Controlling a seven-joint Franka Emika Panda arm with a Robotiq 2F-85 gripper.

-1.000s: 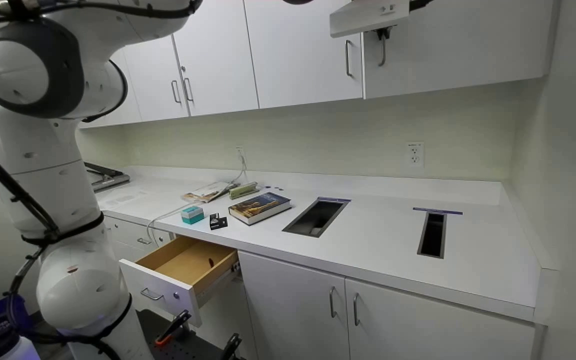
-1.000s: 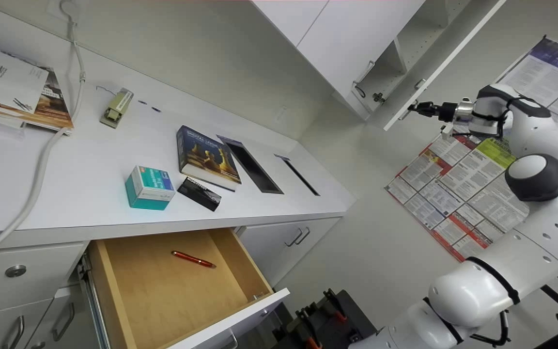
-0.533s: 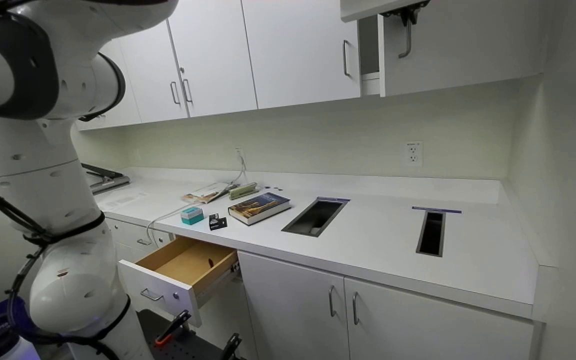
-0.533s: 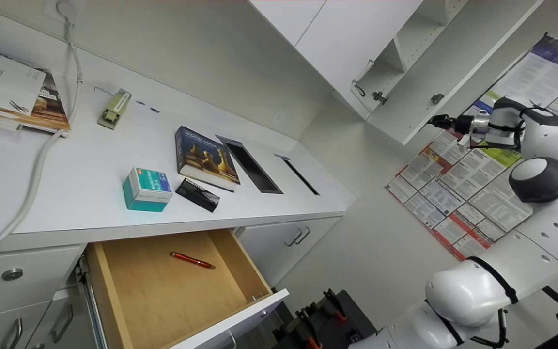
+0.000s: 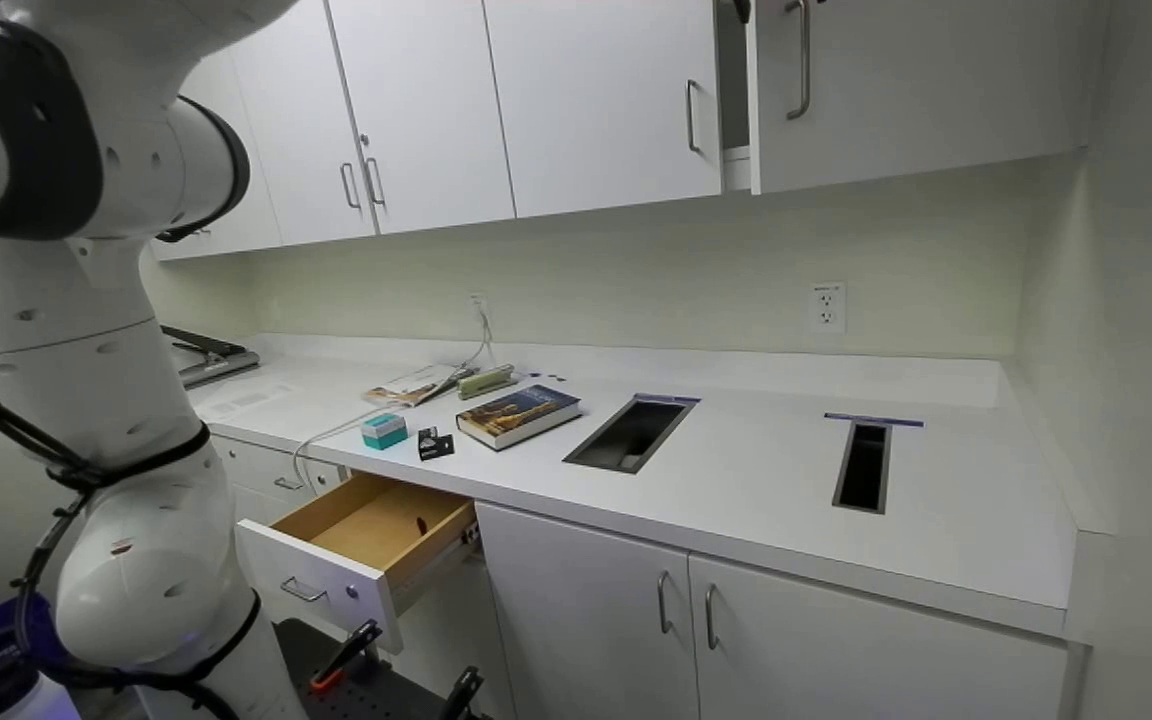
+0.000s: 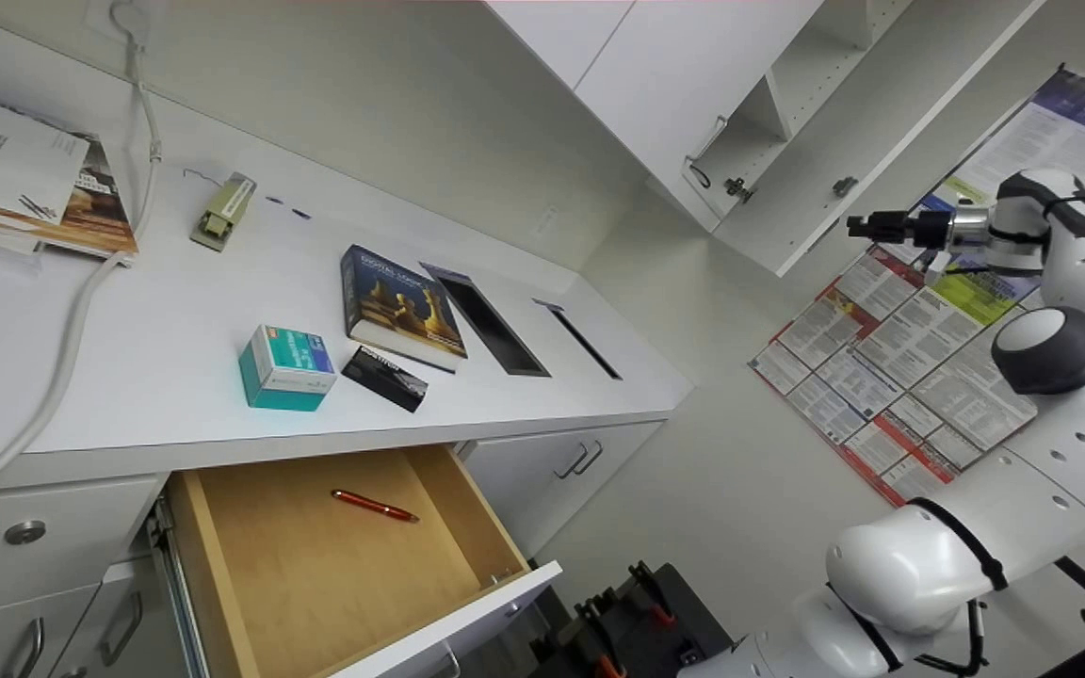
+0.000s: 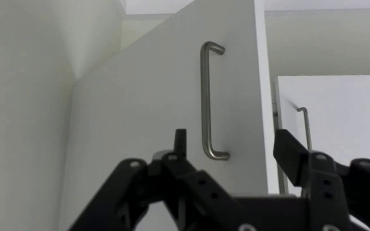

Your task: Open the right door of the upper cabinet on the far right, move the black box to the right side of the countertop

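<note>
The right door (image 5: 916,90) of the upper cabinet at the far right stands ajar in both exterior views, and its inner side (image 6: 816,179) shows. In the wrist view its metal handle (image 7: 205,99) lies ahead, between the lines of the two spread fingers, touched by neither. My gripper (image 7: 231,136) is open and holds nothing. An exterior view shows the gripper (image 6: 855,227) just off the door's outer face, close to the free edge. The small black box (image 6: 385,379) lies on the countertop (image 5: 976,470), beside the book. The countertop's right side is visible beyond two slots.
A thick book (image 6: 401,306), a teal-and-white box (image 6: 288,367) and a green stapler-like thing (image 6: 225,211) lie on the countertop. Two cut-outs (image 5: 631,435) (image 5: 863,468) open in it. Below, a drawer (image 6: 345,565) is pulled out with a red pen (image 6: 374,506) inside. A wall stands right of the door.
The door has swung further open, then barely eased back. My gripper, at the handle before, has let go, spread its fingers and backed off from the door.
</note>
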